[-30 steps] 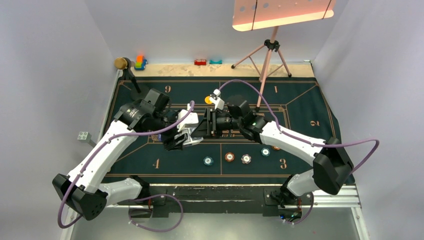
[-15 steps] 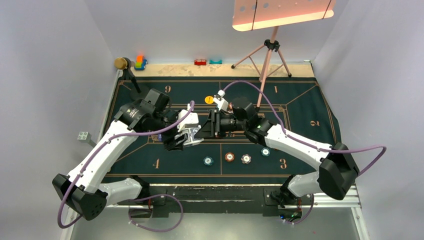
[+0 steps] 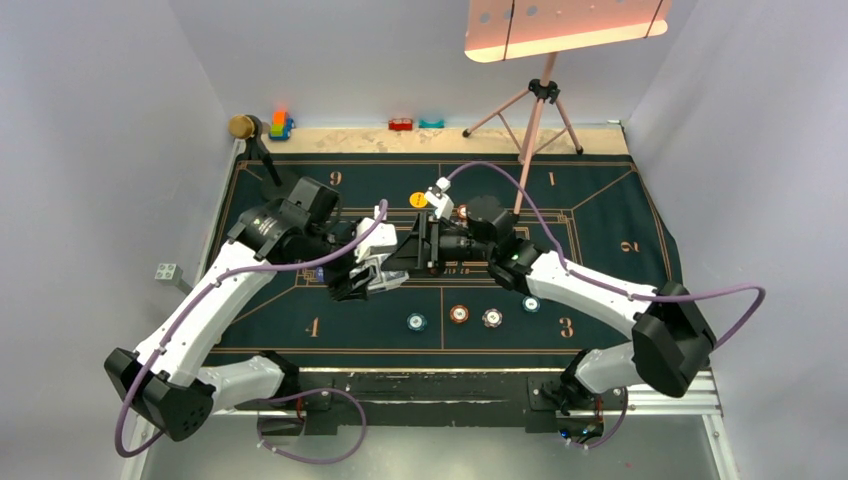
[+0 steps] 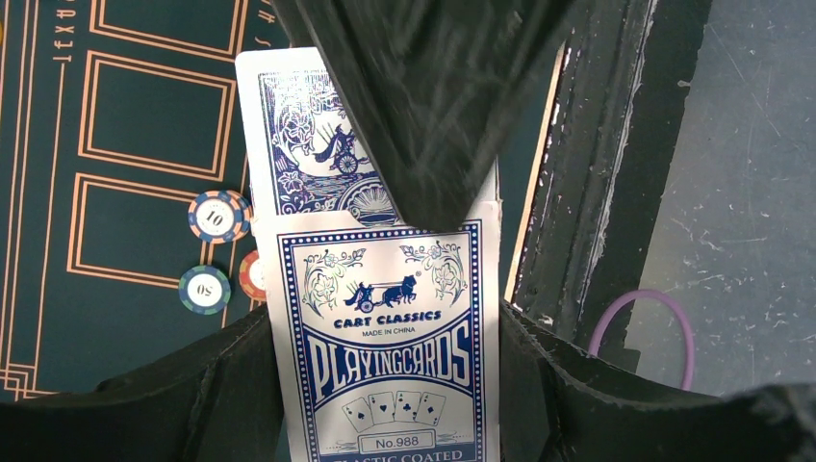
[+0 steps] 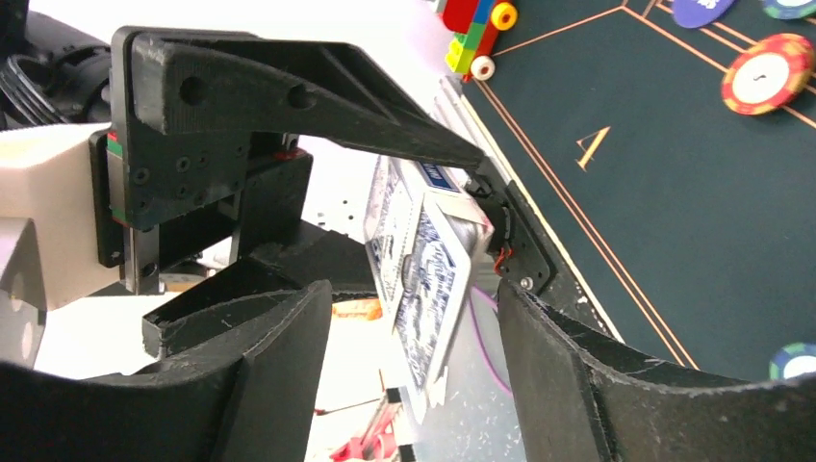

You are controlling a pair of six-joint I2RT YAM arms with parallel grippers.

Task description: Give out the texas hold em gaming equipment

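- Left gripper is clamping the blue-and-white cardboard playing-card box, offering its open end.
- Right gripper is straddling the protruding blue-backed paper card, jaws apart, gripping nothing.

Playing-card pack smooth printed paper; mat matt cloth; chips shiny plastic.

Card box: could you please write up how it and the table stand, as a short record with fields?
left gripper: shut on card box
right gripper: open, fingers either side of the box
card: pokes out past the box's end
chips: row of four on the mat, near side
yellow button: on the mat, beyond the grippers
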